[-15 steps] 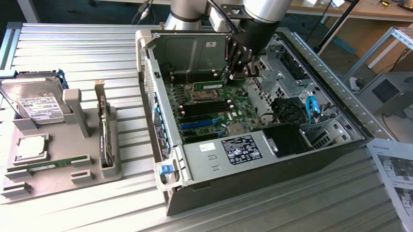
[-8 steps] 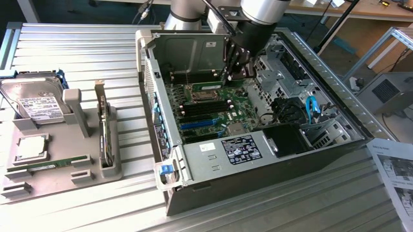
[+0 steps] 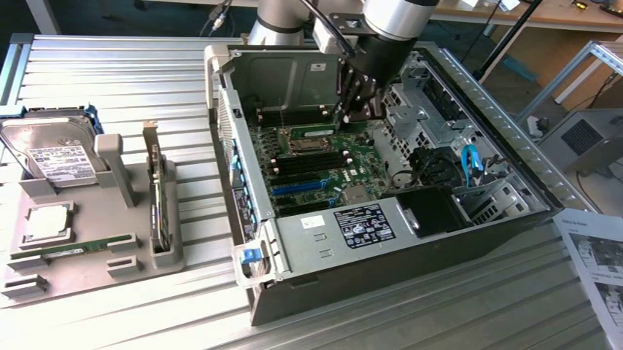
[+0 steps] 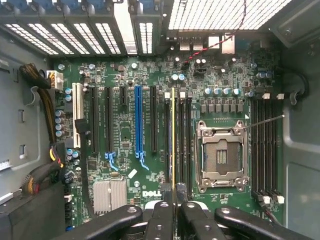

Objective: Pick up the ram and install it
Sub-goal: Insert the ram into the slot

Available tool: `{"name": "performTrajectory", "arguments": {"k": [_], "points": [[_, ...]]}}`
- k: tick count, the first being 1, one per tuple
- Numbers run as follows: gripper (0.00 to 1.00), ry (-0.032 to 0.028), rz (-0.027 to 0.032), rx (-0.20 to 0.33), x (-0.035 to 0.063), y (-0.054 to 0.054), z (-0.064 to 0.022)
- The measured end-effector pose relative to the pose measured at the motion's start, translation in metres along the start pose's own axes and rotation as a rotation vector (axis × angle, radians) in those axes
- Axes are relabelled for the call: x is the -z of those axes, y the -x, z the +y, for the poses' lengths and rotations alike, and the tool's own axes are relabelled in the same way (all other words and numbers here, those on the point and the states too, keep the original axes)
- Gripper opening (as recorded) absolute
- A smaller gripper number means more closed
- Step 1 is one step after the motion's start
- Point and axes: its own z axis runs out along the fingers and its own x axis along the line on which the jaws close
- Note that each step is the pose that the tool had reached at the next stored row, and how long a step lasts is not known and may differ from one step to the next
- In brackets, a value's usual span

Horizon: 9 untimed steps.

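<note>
Pickup's done: your tool (image 4: 173, 199) is pinching the ram (image 4: 173, 135) edge-on, inside the PC case (image 3: 311, 251), over the memory slots (image 4: 182, 135) by the CPU socket (image 4: 221, 157). Seating's prob. still left; can't tell if it touches a slot.

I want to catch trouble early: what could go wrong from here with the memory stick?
The ram, held edge-on in the shut gripper, hangs over closely packed memory slots; a slight offset could seat it on a slot wall. The empty processor socket lies beside it; a slip might hit its contacts.
</note>
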Motion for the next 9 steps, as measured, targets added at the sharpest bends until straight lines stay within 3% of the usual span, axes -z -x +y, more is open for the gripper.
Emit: {"name": "performTrajectory", "arguments": {"k": [9], "points": [[0.12,0.0000,0.0001,0.000,-0.0118,0.001,-0.0009]]}}
